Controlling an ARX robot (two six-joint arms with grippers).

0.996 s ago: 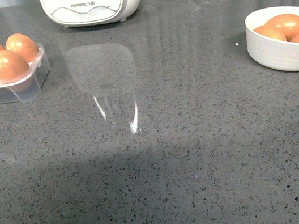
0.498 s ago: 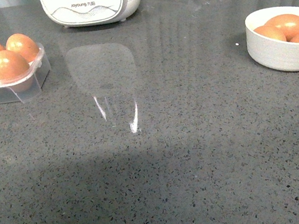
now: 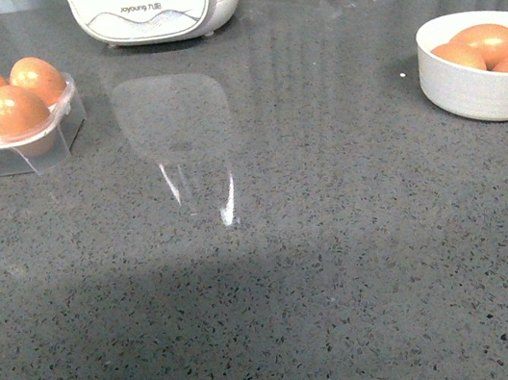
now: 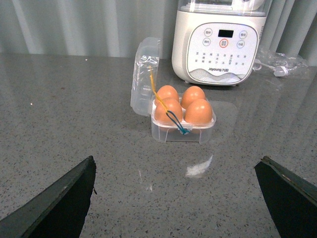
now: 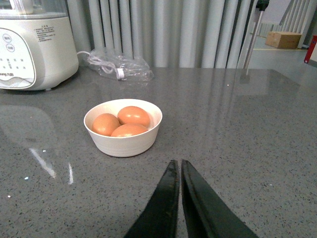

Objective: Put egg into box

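My left gripper [image 4: 177,159] is spread wide, fingers [image 4: 54,198] far apart, with nothing between them but bare counter [image 4: 74,114]. Straight ahead, across a clear grey stretch, sits the box [image 4: 181,133]. Its lid [image 4: 144,74] is swung open and stands upright along one side. All four cups are filled: four eggs [image 4: 198,111], packed two by two and touching. A blue cord [image 4: 177,122] loops over the front wall. Behind the box, near but apart, is a white machine [image 4: 220,44]. A curtain [image 4: 74,25] hangs at the counter's back edge.

My right gripper [image 5: 178,162] is closed, tips pressed together, holding nothing. Ahead of it, apart from the tips, is a white bowl [image 5: 124,141] with three more eggs inside, piled and touching each other. There is open counter all round the bowl. Further back a plastic bag [image 5: 119,67] with a cable in it lies just beside the machine, near the curtain.

Front view: neither arm shows. The box is at far left, cut by the frame edge. The bowl is at far right, also cut. They are well apart, with a wide bare stretch of counter between them and plenty of room to move. The machine is at the back, nearer the box than the bowl, and the bag is to its right. The counter's near edge runs along the bottom of this view, with nothing standing close to it.
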